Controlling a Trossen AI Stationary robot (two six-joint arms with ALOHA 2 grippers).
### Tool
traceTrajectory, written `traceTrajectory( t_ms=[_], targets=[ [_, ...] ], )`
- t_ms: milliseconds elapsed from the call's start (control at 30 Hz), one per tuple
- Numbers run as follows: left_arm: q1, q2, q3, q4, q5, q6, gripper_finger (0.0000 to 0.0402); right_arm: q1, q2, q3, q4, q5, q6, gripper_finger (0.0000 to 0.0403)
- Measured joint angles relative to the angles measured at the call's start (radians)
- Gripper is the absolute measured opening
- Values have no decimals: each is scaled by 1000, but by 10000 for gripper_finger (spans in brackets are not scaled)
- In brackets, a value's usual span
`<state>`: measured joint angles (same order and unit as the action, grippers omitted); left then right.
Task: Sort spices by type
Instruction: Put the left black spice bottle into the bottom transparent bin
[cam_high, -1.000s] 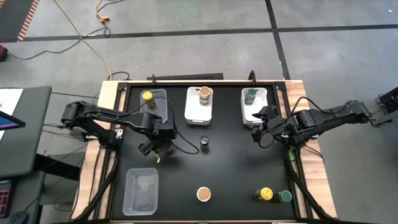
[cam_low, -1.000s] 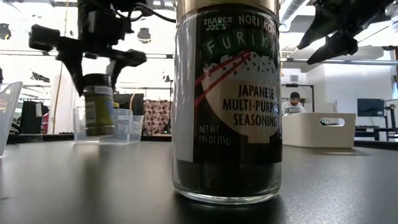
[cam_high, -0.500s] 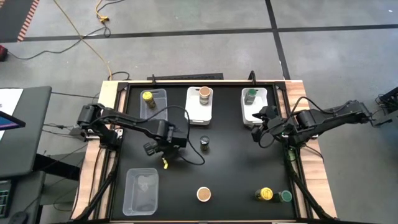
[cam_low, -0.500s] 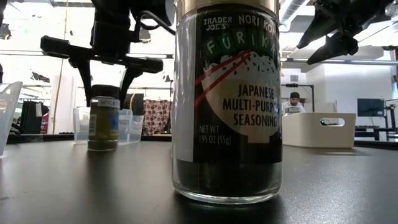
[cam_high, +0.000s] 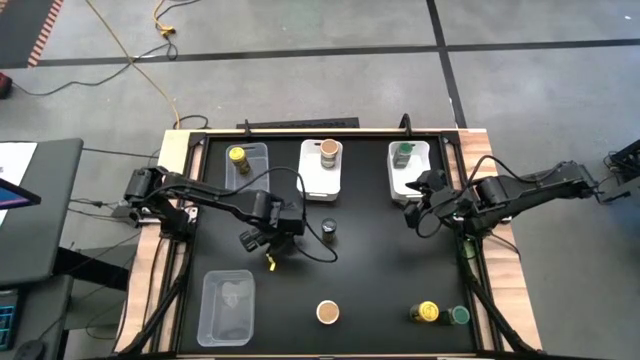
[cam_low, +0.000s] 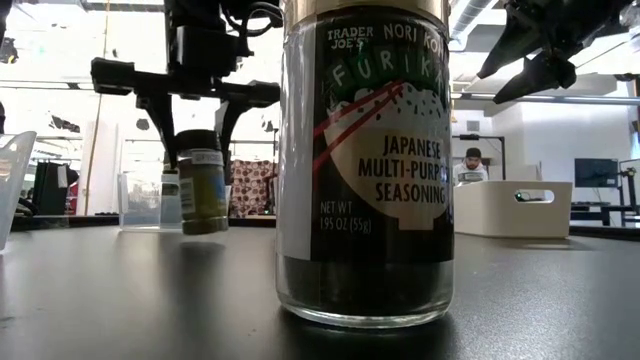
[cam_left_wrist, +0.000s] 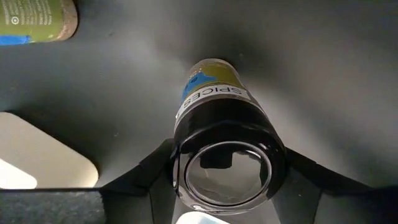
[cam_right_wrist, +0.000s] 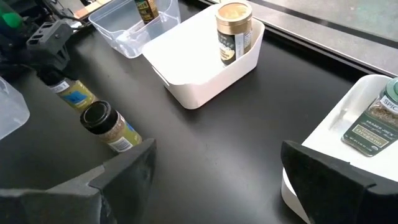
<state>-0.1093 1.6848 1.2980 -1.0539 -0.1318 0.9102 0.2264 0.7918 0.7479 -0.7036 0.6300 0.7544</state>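
From the high view, we see the left gripper (cam_high: 268, 243) out over the black table (cam_high: 380, 270), just left of the dark-topped jar (cam_high: 329, 229) that stands near the table's middle. A small yellow-labelled jar (cam_high: 269, 262) sticks out below the fingers. Along the far edge, a yellow-topped jar (cam_high: 237, 156) sits in the clear bin (cam_high: 256, 178), a tan-topped jar (cam_high: 329, 150) in the middle white bin (cam_high: 318, 182), and a green-topped jar (cam_high: 403, 154) in the right white bin (cam_high: 409, 184). The right gripper (cam_high: 419, 214) waits just in front of that bin. Near the front edge we find another tan-topped jar (cam_high: 327, 312), a yellow-topped jar (cam_high: 428, 312) beside a green-topped one (cam_high: 459, 315), and an empty clear bin (cam_high: 226, 308) at front left.

Down at the low view, a big furikake jar (cam_low: 364, 160) fills the middle. Behind it the left gripper (cam_low: 190, 100) is clamped on the held jar (cam_low: 203, 190), which hangs tilted, clear of the tabletop.

Left wrist view now: we look down the held jar (cam_left_wrist: 217, 118), its dark cap closest to us, both dark fingers (cam_left_wrist: 146, 171) pressed against its sides. Another jar (cam_left_wrist: 37, 20) lies at the corner.

Right wrist view: the right arm's fingers (cam_right_wrist: 124, 168) stand wide apart with nothing between them. Beyond them we see the dark-topped jar (cam_right_wrist: 109, 126), the tan-topped jar (cam_right_wrist: 234, 31) in its white bin (cam_right_wrist: 199, 68), and the green-topped jar (cam_right_wrist: 377, 124).
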Motion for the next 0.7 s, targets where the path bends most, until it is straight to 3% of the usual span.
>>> traceTrajectory(
  t_ms=[400,700],
  targets=[
    [0,-1,7,-53,3,-64,228,-10,36,0,1,0,-2,372],
    [13,-1,23,-88,77,-93,229,-39,79,-1,22,0,-3,372]
  ],
)
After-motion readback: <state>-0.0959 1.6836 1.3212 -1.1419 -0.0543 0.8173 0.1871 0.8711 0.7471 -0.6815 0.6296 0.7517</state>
